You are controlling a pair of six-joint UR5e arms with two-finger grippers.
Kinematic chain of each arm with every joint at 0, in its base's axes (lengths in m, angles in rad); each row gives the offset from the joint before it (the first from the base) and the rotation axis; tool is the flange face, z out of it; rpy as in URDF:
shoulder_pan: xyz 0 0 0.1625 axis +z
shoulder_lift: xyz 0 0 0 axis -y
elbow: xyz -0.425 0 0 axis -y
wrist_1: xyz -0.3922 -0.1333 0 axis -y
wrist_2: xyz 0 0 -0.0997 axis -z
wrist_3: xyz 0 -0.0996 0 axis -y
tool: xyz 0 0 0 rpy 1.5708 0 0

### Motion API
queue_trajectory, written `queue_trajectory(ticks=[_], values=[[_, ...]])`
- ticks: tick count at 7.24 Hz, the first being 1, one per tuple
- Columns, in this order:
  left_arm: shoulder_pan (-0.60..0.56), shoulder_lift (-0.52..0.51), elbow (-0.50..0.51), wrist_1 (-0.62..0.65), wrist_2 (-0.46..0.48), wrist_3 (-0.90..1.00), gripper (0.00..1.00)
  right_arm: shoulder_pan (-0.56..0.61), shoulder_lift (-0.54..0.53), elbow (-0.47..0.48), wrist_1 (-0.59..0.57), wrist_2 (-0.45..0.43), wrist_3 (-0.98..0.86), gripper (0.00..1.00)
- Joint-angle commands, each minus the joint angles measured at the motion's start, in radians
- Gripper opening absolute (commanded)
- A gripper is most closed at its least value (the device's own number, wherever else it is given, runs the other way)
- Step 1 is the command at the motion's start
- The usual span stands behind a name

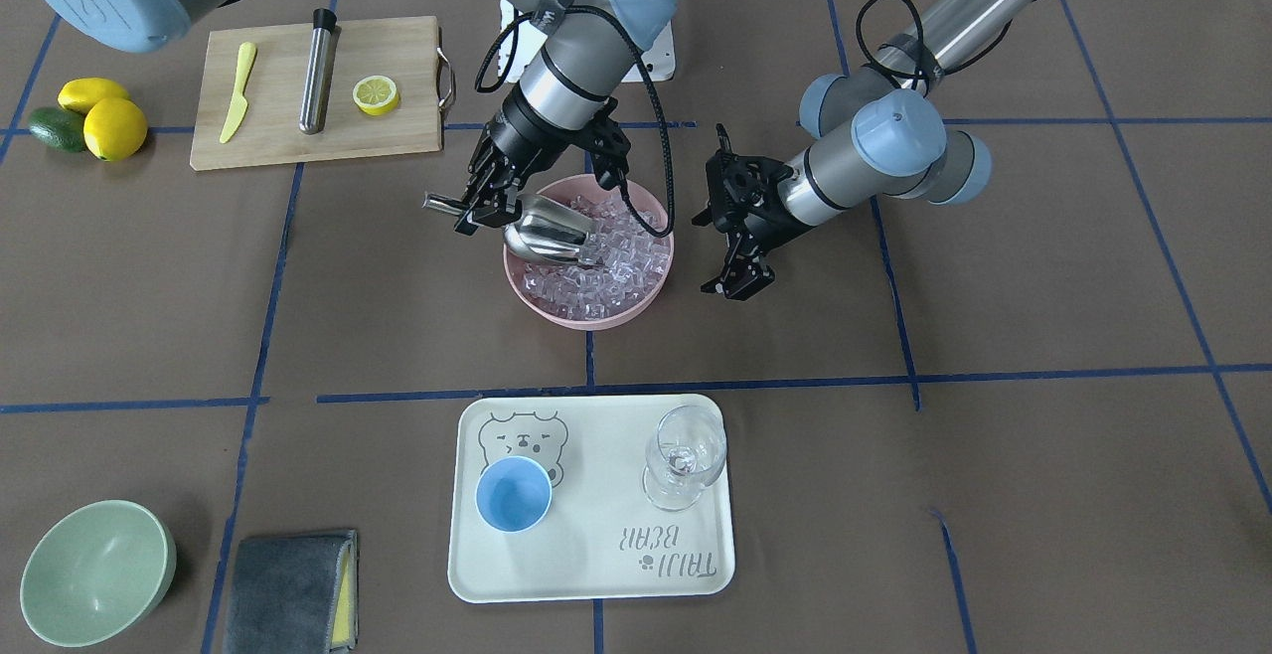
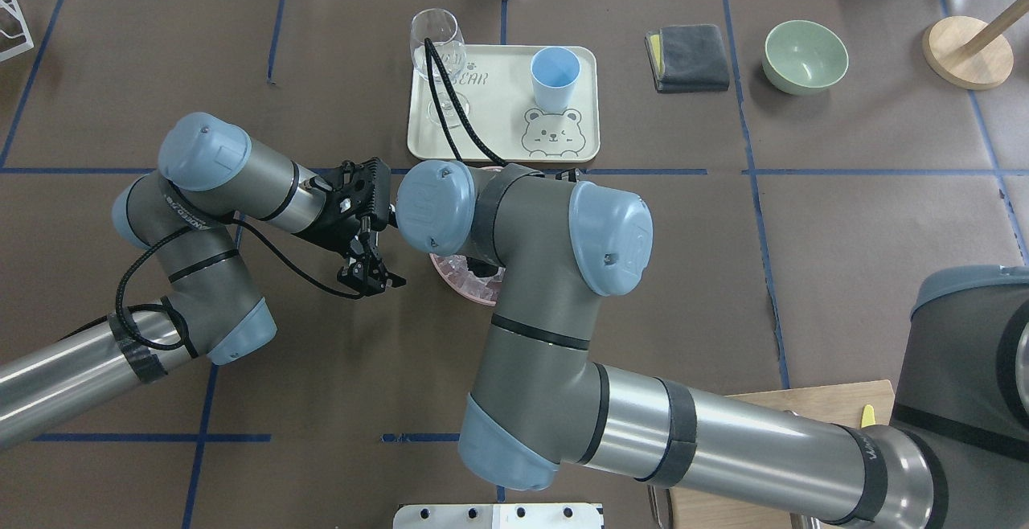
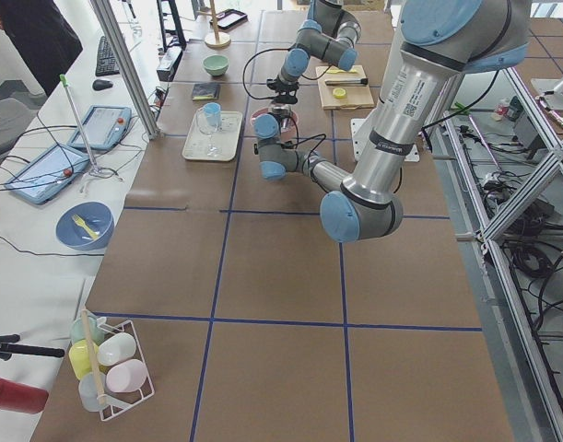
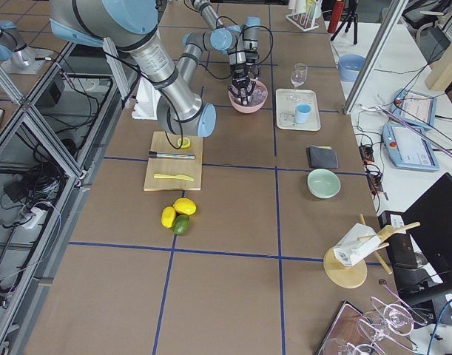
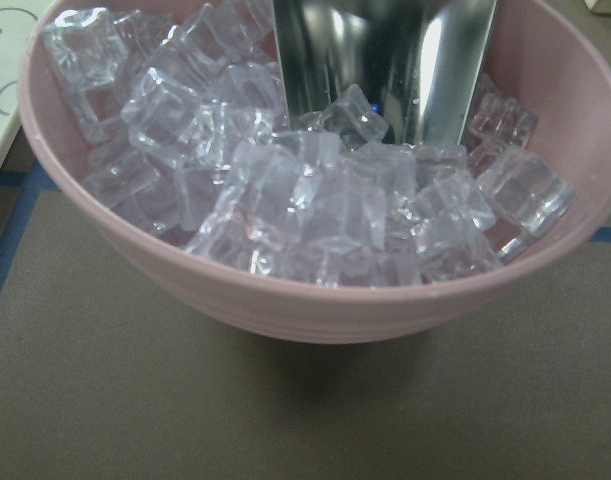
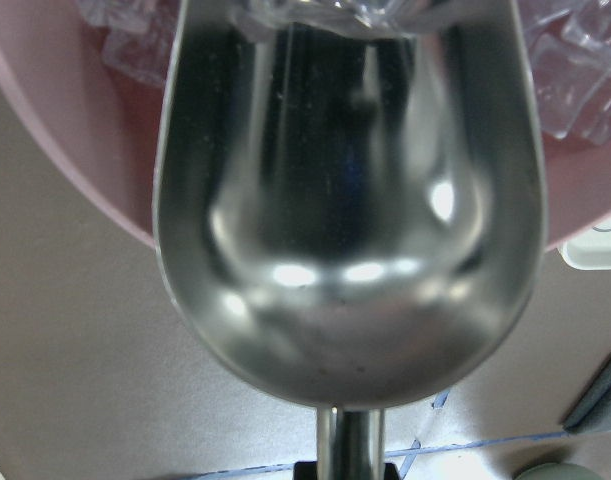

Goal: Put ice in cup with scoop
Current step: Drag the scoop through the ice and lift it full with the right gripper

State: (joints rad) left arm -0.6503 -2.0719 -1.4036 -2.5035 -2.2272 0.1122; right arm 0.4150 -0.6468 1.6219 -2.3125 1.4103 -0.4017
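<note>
Brown desk (image 1: 149, 286), mid-frame: right hand (image 1: 482, 205) pinches scoop (image 1: 549, 229) by handle, trough nosing into ice (image 1: 611, 258); left hand (image 1: 737, 284) spread, idle. Next: load, lift toward cup (image 1: 513, 495).

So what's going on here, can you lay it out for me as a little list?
right gripper: shut on the scoop handle
scoop: mouth pushed into the ice, trough looks empty
ice: heaped in the pink bowl
left gripper: open, empty, beside the bowl
cup: on the tray, looks empty
wine glass: upright on the same tray
</note>
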Motion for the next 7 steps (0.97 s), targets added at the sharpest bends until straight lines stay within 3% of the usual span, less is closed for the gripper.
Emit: queue_trajectory(ticks=[1,4,7], values=[[-0.009,0.003,0.0,0.0,0.0,0.003,1.0,0.007,-0.043,0.012,0.112,0.021,0.003,0.0],[-0.017,0.004,0.0,0.0,0.0,0.006,1.0,0.045,-0.147,0.094,0.267,0.1,0.003,0.0],[-0.037,0.004,-0.002,0.0,0.0,0.006,1.0,0.07,-0.287,0.145,0.526,0.177,0.015,0.0]])
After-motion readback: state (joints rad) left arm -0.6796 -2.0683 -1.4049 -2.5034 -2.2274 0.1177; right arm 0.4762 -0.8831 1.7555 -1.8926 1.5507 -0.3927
